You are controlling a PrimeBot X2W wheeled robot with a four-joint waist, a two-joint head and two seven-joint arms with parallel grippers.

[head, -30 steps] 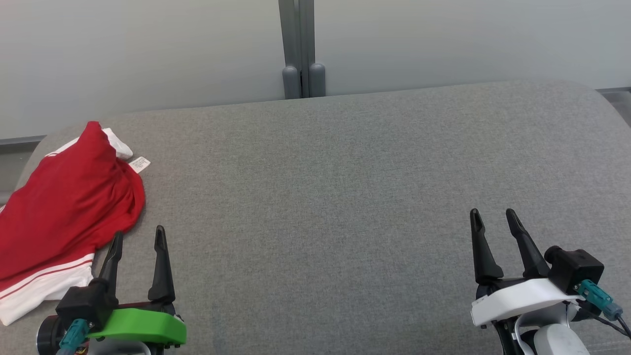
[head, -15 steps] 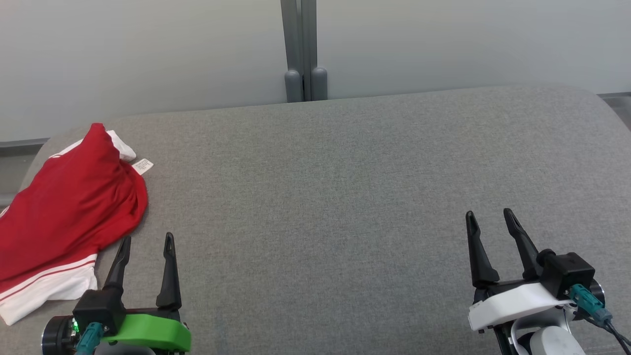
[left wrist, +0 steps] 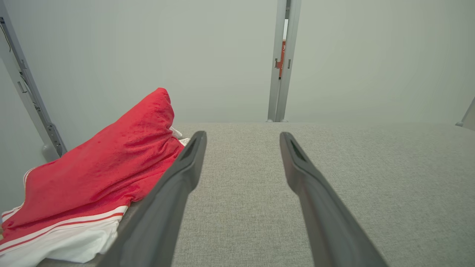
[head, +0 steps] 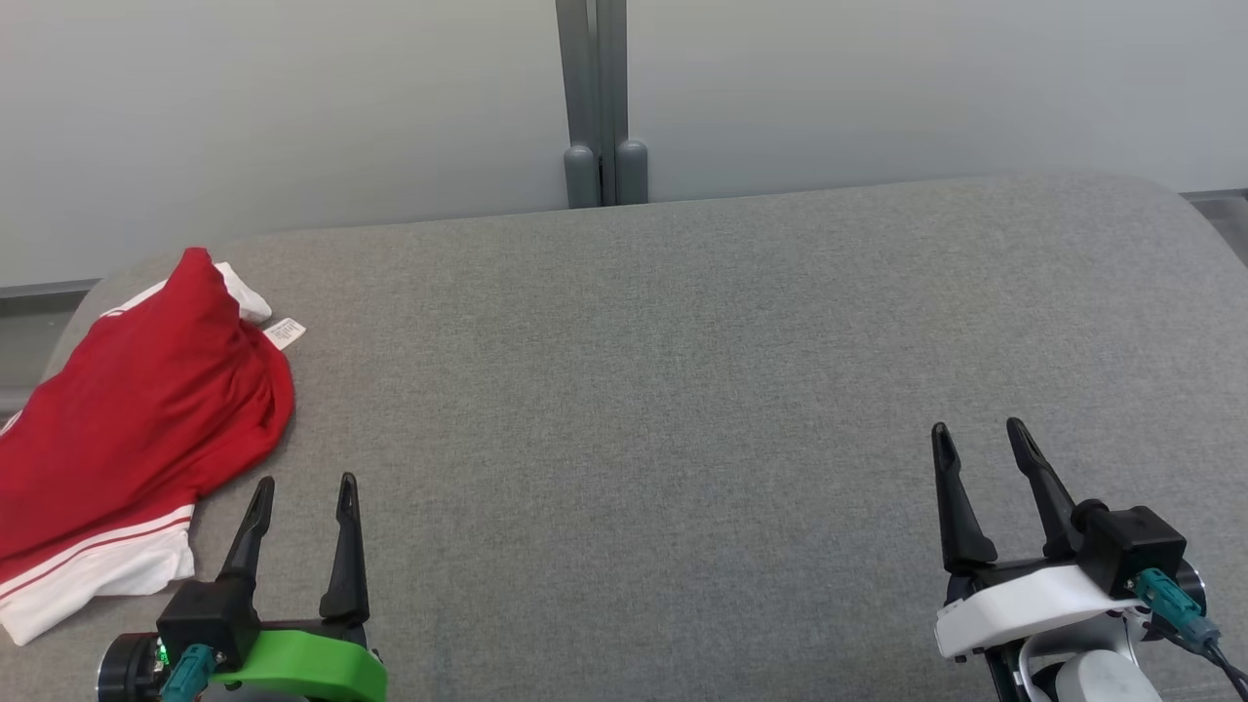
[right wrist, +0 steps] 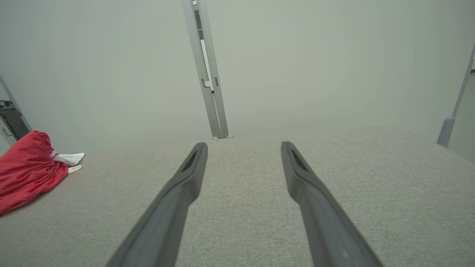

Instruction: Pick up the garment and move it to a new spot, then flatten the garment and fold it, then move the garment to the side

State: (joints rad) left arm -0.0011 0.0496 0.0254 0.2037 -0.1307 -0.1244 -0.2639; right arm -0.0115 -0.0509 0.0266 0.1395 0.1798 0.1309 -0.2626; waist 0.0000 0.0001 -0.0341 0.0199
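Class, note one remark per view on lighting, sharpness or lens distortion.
Head view: soft, even light, faint shadows; crumpled red-and-white garment and grey fabric surface sharp. Left wrist view: left gripper's dark fingers blur toward the bottom edge. Right wrist view: wide-angle lens leans the grey metal post.

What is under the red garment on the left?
The red garment lies on the grey upholstered surface; a white label pokes out at its far edge. Anything beneath the heap is covered.
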